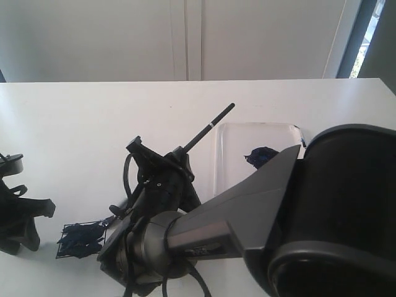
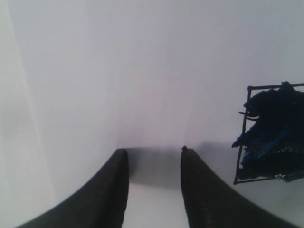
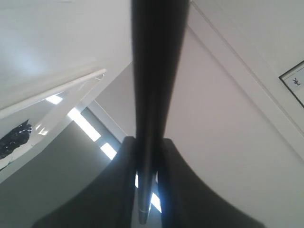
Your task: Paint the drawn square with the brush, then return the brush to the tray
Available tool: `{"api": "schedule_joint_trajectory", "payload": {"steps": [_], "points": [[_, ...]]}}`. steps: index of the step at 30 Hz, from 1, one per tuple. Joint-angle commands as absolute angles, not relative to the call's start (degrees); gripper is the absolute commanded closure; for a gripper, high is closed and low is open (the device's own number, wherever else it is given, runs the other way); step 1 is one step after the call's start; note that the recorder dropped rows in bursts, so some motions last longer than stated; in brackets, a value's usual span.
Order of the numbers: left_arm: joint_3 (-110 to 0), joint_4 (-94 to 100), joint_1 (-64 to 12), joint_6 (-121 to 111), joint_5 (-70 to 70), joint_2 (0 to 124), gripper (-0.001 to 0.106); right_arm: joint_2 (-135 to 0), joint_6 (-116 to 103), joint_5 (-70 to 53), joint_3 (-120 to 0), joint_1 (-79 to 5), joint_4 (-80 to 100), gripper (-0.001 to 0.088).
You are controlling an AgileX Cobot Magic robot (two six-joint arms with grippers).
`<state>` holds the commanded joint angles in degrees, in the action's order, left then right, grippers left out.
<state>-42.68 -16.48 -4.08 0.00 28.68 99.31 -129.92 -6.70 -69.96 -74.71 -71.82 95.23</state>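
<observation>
**Brush** (image 1: pixel 210 127). Black handle with a silver band. It is clamped between the fingers of the right gripper (image 3: pixel 146 142), and the handle slants up and away toward the tray (image 1: pixel 235 142). The bristles are hidden behind the gripper, so contact with the surface cannot be told.

**Square** (image 2: pixel 270 137). It is found at the near left of the table (image 1: pixel 93 124), just beside the right gripper. The interior is largely smeared dark blue. Some white is left near the outline, and paint is seen crossing one line.

**Tray**. Clear plastic, set well apart from the square on the far right, with a dark blob (image 1: pixel 262 156) in it.

**Left gripper** (image 2: pixel 154 149). The jaws are parted and nothing is held. It is parked near the square, not touching it.

**Handling note.**
- Painting is judged nearly done.
- Any last strokes are best made short and light, and aimed at the white gaps rather than the overrun edge.
- A firm clamp is needed, since the long handle gives the bristles leverage.
- For the return, the brush should be lifted clear first, so that wet bristles are not trailed over the table.
- It should then be carried across and laid along the tray's length.
- It should be released only once it is resting inside the rim.
</observation>
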Motion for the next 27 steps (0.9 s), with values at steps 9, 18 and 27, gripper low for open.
{"api": "schedule_joint_trajectory", "payload": {"steps": [9,18,27], "points": [[-42.68,-16.69,-4.08,0.48,28.68,99.31,0.062,-129.92,-6.46,-69.96,-74.71,-71.95,97.51,0.0868],[-42.68,-24.10,-4.08,8.67,28.99,99.31,0.062,-130.36,-6.46,-69.96,-76.20,-71.95,97.66,0.0868],[-42.78,-24.66,-4.08,9.29,28.83,99.31,0.062,-130.36,-6.46,-68.70,-77.36,-71.95,97.20,0.0868]]}}
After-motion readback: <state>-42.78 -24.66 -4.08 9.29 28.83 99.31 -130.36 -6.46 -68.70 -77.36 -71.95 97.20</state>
